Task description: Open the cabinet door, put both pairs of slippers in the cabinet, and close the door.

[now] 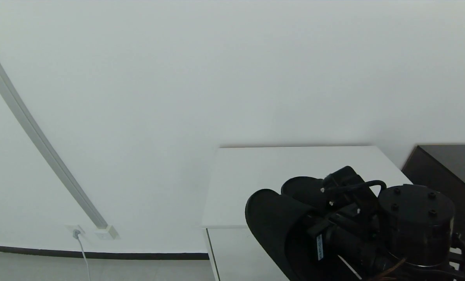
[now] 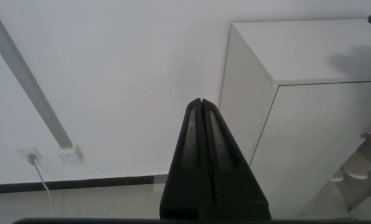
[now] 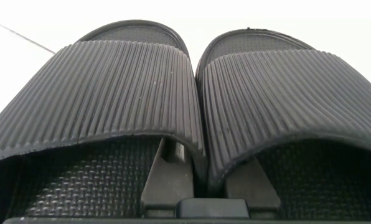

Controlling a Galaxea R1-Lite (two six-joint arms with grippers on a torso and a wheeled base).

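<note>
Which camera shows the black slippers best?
The right wrist view: both black slippers sit side by side up close, ribbed straps and textured footbeds clear. The head view shows them edge-on in front of the white cabinet; the left wrist view catches at most a dark sliver at its edge.

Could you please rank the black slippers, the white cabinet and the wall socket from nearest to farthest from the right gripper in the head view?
1. black slippers, clamped in the right gripper.
2. white cabinet, just behind and below.
3. wall socket, far left, low on the wall.
</note>
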